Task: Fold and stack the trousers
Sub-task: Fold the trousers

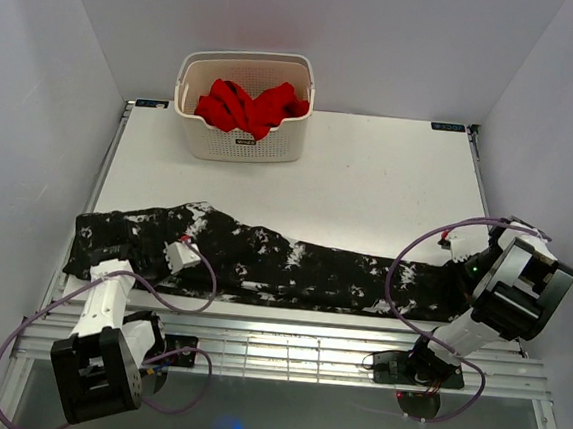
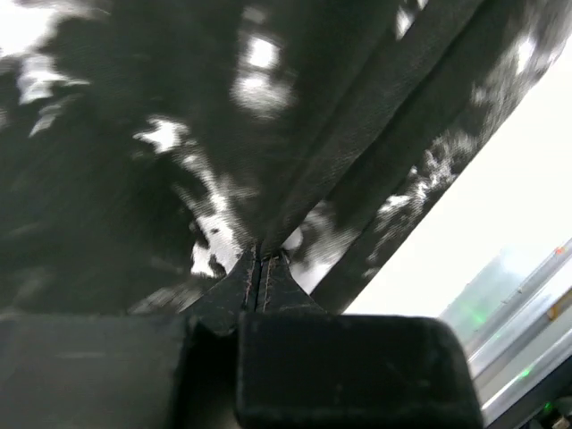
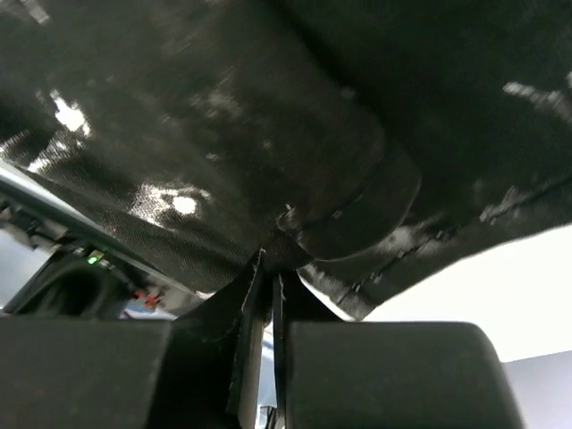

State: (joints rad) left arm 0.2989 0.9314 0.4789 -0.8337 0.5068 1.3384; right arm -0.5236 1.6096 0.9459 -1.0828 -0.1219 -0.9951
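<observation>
At the near edge of the tabletop point(image 1: 370, 182), we see the left arm point(image 1: 108, 309) and the right arm point(image 1: 511, 284) bent low over the trousers point(image 1: 292, 270). The left end effector point(image 2: 259, 268) is clenched on the trousers. In its wrist view the two dark fingers point(image 2: 241, 290) meet at their tips, and a ridge of black, white-flecked cloth runs up and away from the pinch. The right end effector point(image 3: 268, 268) is likewise clamped on the trousers, its fingers pressed nearly together with a fold of the dark fabric and a stitched hem caught at the tips. From above, we find the left grip toward the left end of the trousers, on their near side. The right grip is at their right end, close to the tabletop's right edge. The trousers lie stretched lengthwise across the near part of the tabletop, running left to right almost from one side to the other. Their wider left end sits a little farther back than the narrow right end. The cloth lies mostly flat, with wrinkles gathered around the left grip. Farther back, a cream perforated basket point(image 1: 242, 145) stands at the far edge, left of centre and well apart from the trousers. A red garment point(image 1: 251, 106) lies bunched inside it, rising to about the rim. Pale walls point(image 1: 382, 42) close the scene at the back and on both sides.
</observation>
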